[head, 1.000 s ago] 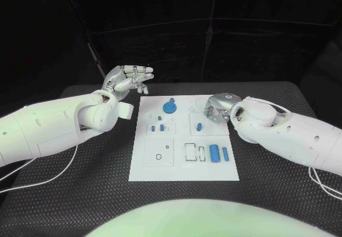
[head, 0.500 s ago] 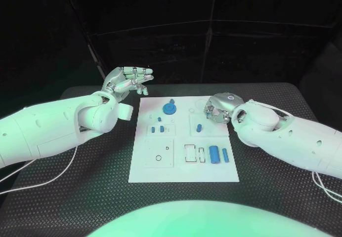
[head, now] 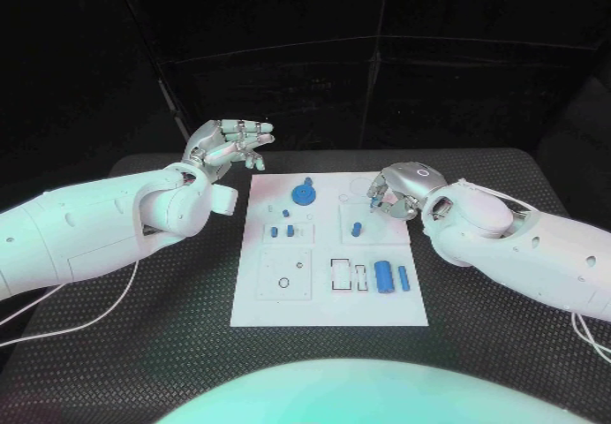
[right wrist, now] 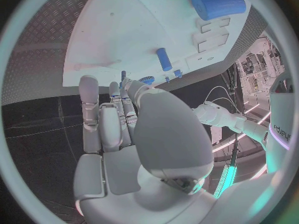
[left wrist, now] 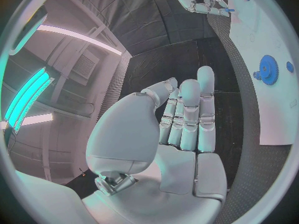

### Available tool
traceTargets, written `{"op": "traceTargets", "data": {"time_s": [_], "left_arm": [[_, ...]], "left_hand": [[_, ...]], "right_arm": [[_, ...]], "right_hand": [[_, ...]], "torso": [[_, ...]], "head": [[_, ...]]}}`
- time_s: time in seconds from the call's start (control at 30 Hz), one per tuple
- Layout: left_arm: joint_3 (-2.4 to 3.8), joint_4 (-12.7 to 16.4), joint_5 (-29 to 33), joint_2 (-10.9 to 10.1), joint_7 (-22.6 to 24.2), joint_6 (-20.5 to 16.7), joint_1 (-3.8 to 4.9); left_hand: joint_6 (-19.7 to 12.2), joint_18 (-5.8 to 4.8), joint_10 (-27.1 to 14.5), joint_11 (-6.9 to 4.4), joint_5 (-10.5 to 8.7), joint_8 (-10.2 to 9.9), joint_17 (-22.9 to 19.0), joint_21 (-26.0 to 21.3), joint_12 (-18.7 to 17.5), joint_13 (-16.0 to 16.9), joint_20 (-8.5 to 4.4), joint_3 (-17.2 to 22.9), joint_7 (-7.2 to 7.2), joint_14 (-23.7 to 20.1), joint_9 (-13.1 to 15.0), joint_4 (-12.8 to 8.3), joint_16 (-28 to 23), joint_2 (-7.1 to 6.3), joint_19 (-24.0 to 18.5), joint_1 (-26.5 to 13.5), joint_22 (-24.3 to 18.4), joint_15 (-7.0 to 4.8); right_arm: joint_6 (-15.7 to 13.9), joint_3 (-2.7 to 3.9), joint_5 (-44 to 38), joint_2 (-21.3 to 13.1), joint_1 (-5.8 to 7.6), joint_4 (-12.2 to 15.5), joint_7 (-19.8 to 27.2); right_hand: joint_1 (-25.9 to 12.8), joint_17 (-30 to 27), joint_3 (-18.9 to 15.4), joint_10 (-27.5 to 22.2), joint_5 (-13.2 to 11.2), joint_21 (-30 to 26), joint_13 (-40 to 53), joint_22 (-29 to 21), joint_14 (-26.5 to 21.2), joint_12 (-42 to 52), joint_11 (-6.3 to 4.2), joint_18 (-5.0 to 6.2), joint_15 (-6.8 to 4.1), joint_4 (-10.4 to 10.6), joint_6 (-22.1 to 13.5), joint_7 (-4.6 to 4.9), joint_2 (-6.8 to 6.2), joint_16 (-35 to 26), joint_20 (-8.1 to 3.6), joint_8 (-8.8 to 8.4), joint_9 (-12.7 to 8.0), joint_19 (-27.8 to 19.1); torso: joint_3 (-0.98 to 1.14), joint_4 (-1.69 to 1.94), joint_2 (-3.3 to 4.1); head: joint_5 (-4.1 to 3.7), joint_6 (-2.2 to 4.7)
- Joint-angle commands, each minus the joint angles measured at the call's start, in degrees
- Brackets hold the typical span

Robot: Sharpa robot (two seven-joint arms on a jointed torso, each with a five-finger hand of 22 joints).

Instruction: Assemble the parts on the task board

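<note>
Starting nearest, low in the head view, the task board (head: 325,305) lies at centre frame with two blue cylinders (head: 383,276) lying flat in its lower right, seemingly parked there for pickup. Mid-board sit three smaller blue pieces (head: 289,230); further up, one blue gear (head: 303,193) stands, probably already seated. At right of centre the right hand (head: 395,194) hovers over the board's upper right, its fingertips (right wrist: 126,81) drawn together on a thin blue pin (right wrist: 122,77), likely to insert it. Farthest, upper left, the left hand (head: 230,144) waits off the board, fingers loosely curled, apart, holding nothing.
</note>
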Motion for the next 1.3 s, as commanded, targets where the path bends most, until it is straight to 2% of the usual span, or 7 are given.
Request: {"op": "traceTargets", "data": {"time_s": [0.03, 0.27, 0.57, 0.7, 0.8, 1.07, 1.3], "left_arm": [[0.05, 0.0, 0.2, 0.0, 0.1, 0.7, 0.08], [0.05, -0.1, 0.2, 0.1, 0.1, 0.8, 0.07], [0.05, 0.0, 0.2, 0.1, 0.3, 0.6, 0.07], [0.05, 0.0, 0.2, 0.1, 0.4, 0.5, 0.07], [0.05, 0.1, 0.2, 0.2, 0.4, 0.4, 0.07], [0.05, 0.1, 0.2, 0.3, 0.4, 0.3, 0.08], [0.05, 0.0, 0.2, 0.4, 0.4, 0.3, 0.08]], "left_hand": [[0.1, 0.76, -0.4, 0.14, -0.08, 0.3, 0.0, -0.3, 0.3, 0.1, 0.12, -0.1, 0.37, -0.5, -0.1, -0.4, -0.3, 0.35, -0.5, 0.0, -0.1, 0.08], [0.1, 0.76, -0.4, 0.14, -0.08, 0.3, 0.0, -0.3, 0.3, 0.1, 0.12, -0.1, 0.37, -0.5, -0.1, -0.4, -0.3, 0.35, -0.5, 0.0, -0.1, 0.08], [0.0, 0.76, -0.4, 0.16, -0.07, 0.3, -0.4, -0.3, 0.3, 0.1, 0.14, -0.1, 0.39, -0.6, -0.1, -0.3, -0.5, 0.35, -0.5, -0.1, -0.1, 0.11], [0.0, 0.76, -0.4, 0.16, -0.07, 0.3, -0.4, -0.3, 0.3, 0.1, 0.14, -0.1, 0.39, -0.6, -0.1, -0.3, -0.5, 0.35, -0.5, -0.1, -0.1, 0.11], [0.0, 0.76, -0.5, 0.17, -0.07, 0.3, -0.6, -0.3, 0.3, 0.1, 0.16, -0.1, 0.4, -0.7, -0.1, -0.4, -0.6, 0.37, -0.5, -0.1, -0.1, 0.12], [0.0, 0.76, -0.5, 0.17, -0.07, 0.3, -0.6, -0.3, 0.3, 0.1, 0.16, -0.1, 0.4, -0.7, -0.1, -0.4, -0.6, 0.37, -0.5, -0.1, -0.1, 0.12], [0.0, 0.76, -0.5, 0.17, -0.07, 0.3, -0.6, -0.3, 0.3, 0.1, 0.16, -0.1, 0.4, -0.7, -0.1, -0.4, -0.6, 0.37, -0.5, -0.1, -0.1, 0.12]], "right_arm": [[-3.0, 0.05, 2.5, -1.0, 0.11, 2.8, 0.5], [-3.6, 0.06, 4.3, -1.5, 0.1, 8.1, 1.0], [-3.6, 0.04, 4.9, 0.3, -0.07, 11.7, 1.6], [-3.6, 0.05, 5.3, 1.3, -0.46, 12.0, 2.0], [-3.6, 0.05, 5.5, 2.2, -0.93, 11.9, 2.2], [-3.4, 0.04, 4.7, 4.3, -2.81, 10.8, 2.7], [-3.5, -0.06, 2.3, 6.3, -4.64, 9.3, 3.0]], "right_hand": [[-0.7, 0.1, 0.4, 0.4, -0.4, 0.3, 0.0, 0.2, 2.3, 0.1, -0.02, -0.88, -0.52, -0.1, 0.5, -0.02, -0.03, 0.3, -0.13, -0.18, 0.0, 0.5], [-0.7, 0.3, 0.5, 0.4, -0.4, 0.4, 0.0, 0.4, 2.4, 0.1, -0.06, -0.92, -0.55, -0.2, 0.6, -0.06, -0.06, 0.4, -0.15, -0.16, 0.0, 0.6], [-0.6, 0.6, 0.8, 0.7, -0.3, 1.0, 0.1, 1.4, 2.4, 0.1, -0.14, -1.08, -0.6, -0.6, 0.9, -0.12, -0.03, 0.7, -0.19, -0.08, 0.0, 1.0], [-0.8, 0.8, 1.0, 1.1, -0.2, 1.5, 0.1, 2.4, 2.5, 0.2, -0.24, -1.23, -0.69, -0.8, 1.3, -0.25, 0.06, 1.0, -0.24, 0.05, 0.1, 1.5], [-0.9, 0.9, 1.0, 1.2, -0.2, 1.8, 0.1, 2.8, 2.6, 0.3, -0.3, -1.3, -0.71, -0.9, 1.5, -0.3, 0.09, 1.0, -0.26, 0.09, 0.1, 1.7], [-0.9, 0.9, 1.1, 1.2, -0.2, 1.8, 0.1, 2.8, 2.6, 0.3, -0.31, -1.3, -0.72, -0.9, 1.5, -0.31, 0.1, 1.1, -0.27, 0.1, 0.1, 1.7], [-1.0, 0.9, 1.1, 1.3, -0.2, 1.8, 0.1, 2.8, 2.6, 0.3, -0.31, -1.29, -0.73, -1.0, 1.5, -0.31, 0.09, 1.1, -0.28, 0.1, 0.1, 1.7]], "torso": [[0.0, -0.07, 0.0], [-0.09, 0.0, -0.04], [-0.18, 0.11, -0.06], [-0.22, 0.09, -0.05], [-0.13, 0.06, 0.03], [-0.1, 0.06, 0.09], [-0.08, -0.05, 0.02]], "head": [[0.13, -0.05], [0.21, 0.0], [1.8, -0.12], [2.91, -0.3], [3.71, -0.5], [5.81, -1.12], [6.88, -1.12]]}}
